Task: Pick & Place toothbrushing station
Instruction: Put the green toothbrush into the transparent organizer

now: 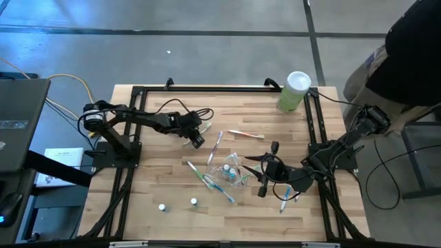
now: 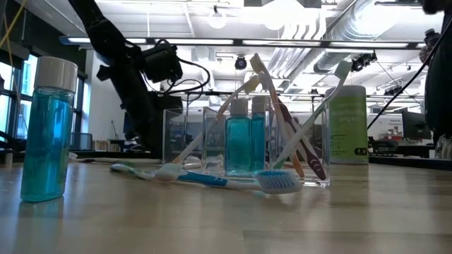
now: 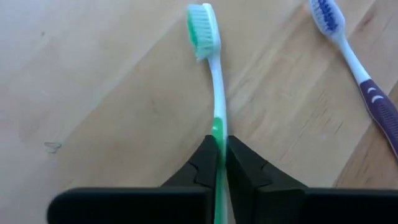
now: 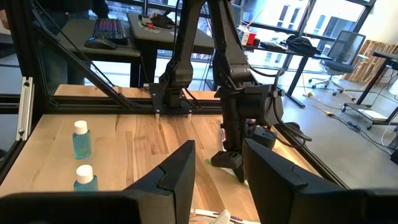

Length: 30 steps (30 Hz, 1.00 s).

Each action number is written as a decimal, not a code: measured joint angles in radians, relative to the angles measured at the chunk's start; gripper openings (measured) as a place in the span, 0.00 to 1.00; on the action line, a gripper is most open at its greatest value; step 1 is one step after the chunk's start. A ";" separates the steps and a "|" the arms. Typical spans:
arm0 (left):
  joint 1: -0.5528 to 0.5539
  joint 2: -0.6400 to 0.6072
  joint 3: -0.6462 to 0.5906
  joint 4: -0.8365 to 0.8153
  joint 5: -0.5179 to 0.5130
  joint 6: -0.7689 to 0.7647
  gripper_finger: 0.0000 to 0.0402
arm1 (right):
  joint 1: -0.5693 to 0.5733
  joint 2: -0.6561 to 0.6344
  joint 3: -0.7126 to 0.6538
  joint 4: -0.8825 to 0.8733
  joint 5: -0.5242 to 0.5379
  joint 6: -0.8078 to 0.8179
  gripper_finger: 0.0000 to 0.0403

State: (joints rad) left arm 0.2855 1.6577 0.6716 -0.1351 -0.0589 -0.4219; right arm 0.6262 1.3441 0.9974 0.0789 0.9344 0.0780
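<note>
A green-and-white toothbrush (image 3: 213, 68) lies on the wooden table with its bristle head (image 3: 203, 28) pointing away from my left gripper (image 3: 219, 140), which is shut on its handle. In the high view, that gripper (image 1: 198, 140) is left of the clear plastic cup (image 1: 232, 167). The cup (image 2: 191, 134) stands at the table's middle; it holds teal bottles (image 2: 239, 144), and toothbrushes lean in it. My right gripper (image 4: 217, 165) hangs open just right of the cup (image 1: 264, 176), with nothing between its fingers. My left gripper pinches the toothbrush's handle near its middle (image 3: 217, 127) between the two fingertips, one on each side. The fingers come from above, slanting down. The brush runs straight out ahead of them, low along the table.
A purple-handled brush (image 3: 364, 78) lies beside the green one. More brushes (image 1: 215, 184) lie around the cup. Two small teal bottles (image 1: 162, 207) (image 1: 193, 202) stand near the front edge. A tall pale-green canister (image 1: 295, 89) stands at the far right. A black frame (image 1: 207, 89) rims the table.
</note>
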 joint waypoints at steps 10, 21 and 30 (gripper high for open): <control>-0.058 -0.066 -0.007 -0.032 -0.041 0.002 0.01 | 0.000 0.000 0.000 0.000 0.001 0.008 0.31; -0.102 -0.136 -0.008 -0.074 -0.035 -0.003 0.00 | 0.000 0.000 0.000 0.000 0.001 0.008 0.25; -0.106 -0.091 -0.004 -0.073 -0.015 -0.006 0.00 | 0.000 0.000 0.000 0.001 -0.002 0.008 0.22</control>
State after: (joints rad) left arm 0.1793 1.5664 0.6672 -0.2078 -0.0737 -0.4274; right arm 0.6262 1.3441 0.9976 0.0795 0.9329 0.0860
